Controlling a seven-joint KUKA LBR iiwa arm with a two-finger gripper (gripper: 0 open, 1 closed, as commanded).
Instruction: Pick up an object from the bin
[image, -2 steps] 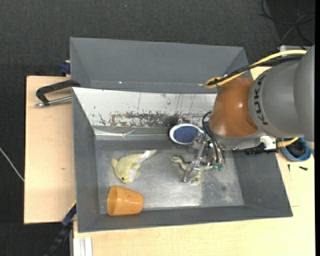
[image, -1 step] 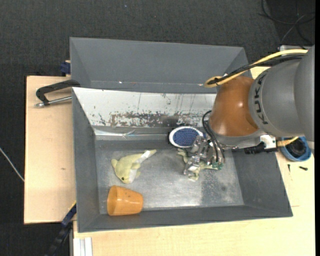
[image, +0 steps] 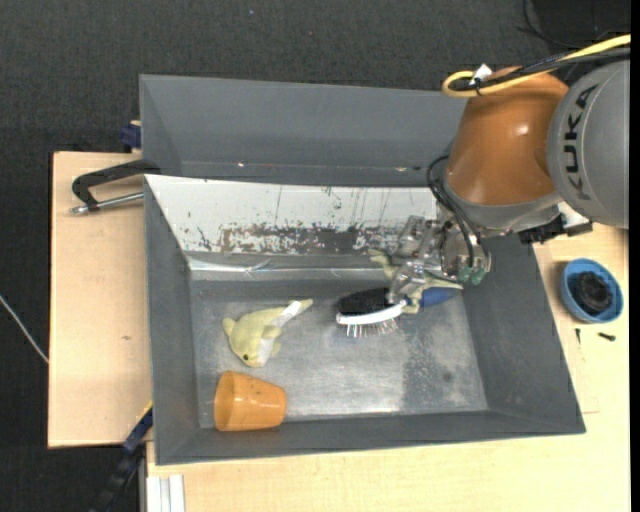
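Note:
My gripper hangs low at the back right of the bin, its fingers down at the handle end of a brush. The brush has a black back, white bristles and a blue handle that runs under the gripper. Whether the fingers close on the handle is hidden by the gripper's own body. To the left, on the bin floor, lies a pale yellow soft toy. An orange cup lies on its side at the front left corner.
The arm's orange cover reaches in over the bin's back right corner. The bin's back wall stands just behind the gripper. Bare floor stretches in front of the brush and to the right.

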